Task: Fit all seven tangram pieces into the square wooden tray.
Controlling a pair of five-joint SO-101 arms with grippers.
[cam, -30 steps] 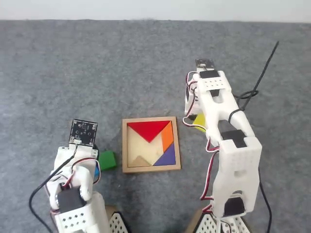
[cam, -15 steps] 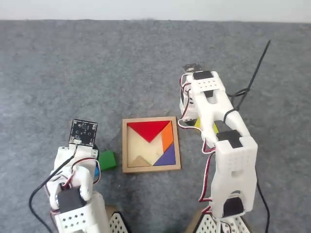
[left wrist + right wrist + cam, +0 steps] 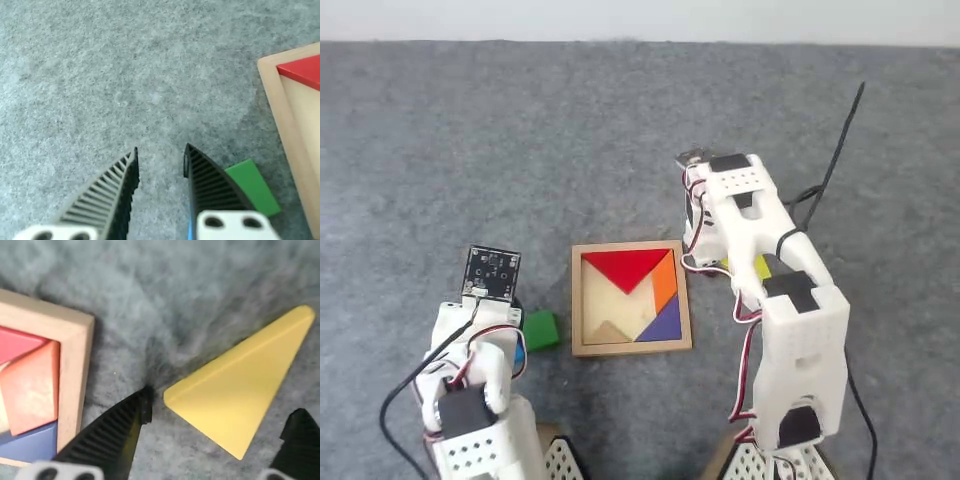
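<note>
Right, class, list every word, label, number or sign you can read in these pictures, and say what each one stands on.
No text can be read.
The square wooden tray, the yellow triangular piece and the green block carry no print.
Small black circuit board near the green block: any marking is too small to read.

tray (image 3: 630,245) holds red triangle (image 3: 625,265), orange piece (image 3: 664,280), blue piece (image 3: 665,322); green piece (image 3: 541,330) just outside; yellow triangle (image 3: 240,395) flat beside the opposite rim

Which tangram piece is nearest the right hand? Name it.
The yellow triangle, lying outside the tray between the right hand's open fingers. The green piece is across the tray; the others sit inside it.
</note>
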